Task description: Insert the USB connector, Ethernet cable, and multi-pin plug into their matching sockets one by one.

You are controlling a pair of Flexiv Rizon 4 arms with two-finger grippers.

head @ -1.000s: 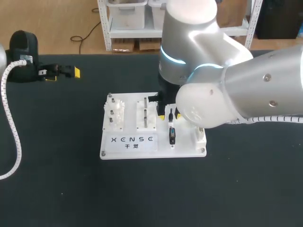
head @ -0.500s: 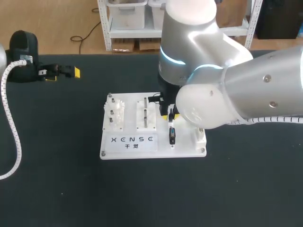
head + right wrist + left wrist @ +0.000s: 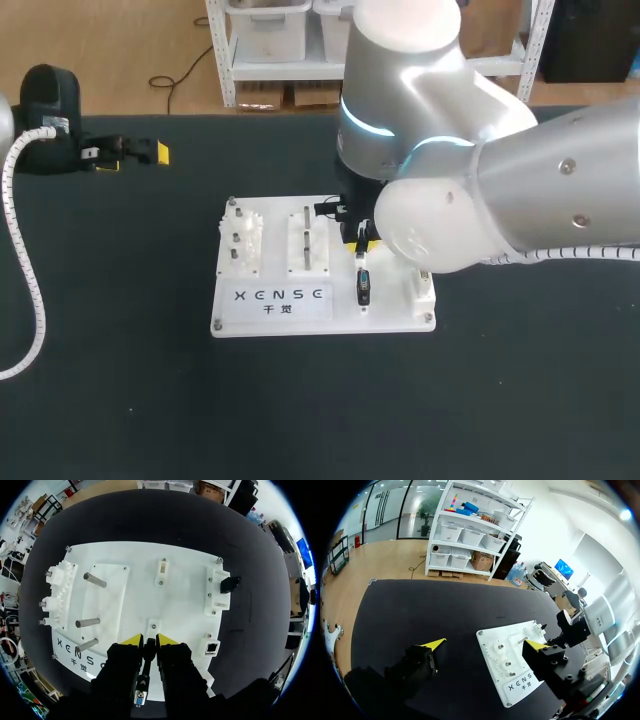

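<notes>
Left tool (image 3: 485, 644) hangs spread above the counter (image 3: 420, 610), well apart from the board (image 3: 190, 595). Right tool (image 3: 150, 640) pinches a black plug (image 3: 149, 649) still in its holder on the board; best keep it square and lift straight up. Its fingers (image 3: 172, 667) hide the plug's tip, so which of 3 it is is unclear.

Head view: fixed, high behind the robot, looking down on the table (image 3: 100, 400). Left wrist view: well back, low, facing across to the white board (image 3: 487, 639). Right wrist view: close above the board, facing straight down. All 3 share it.
</notes>
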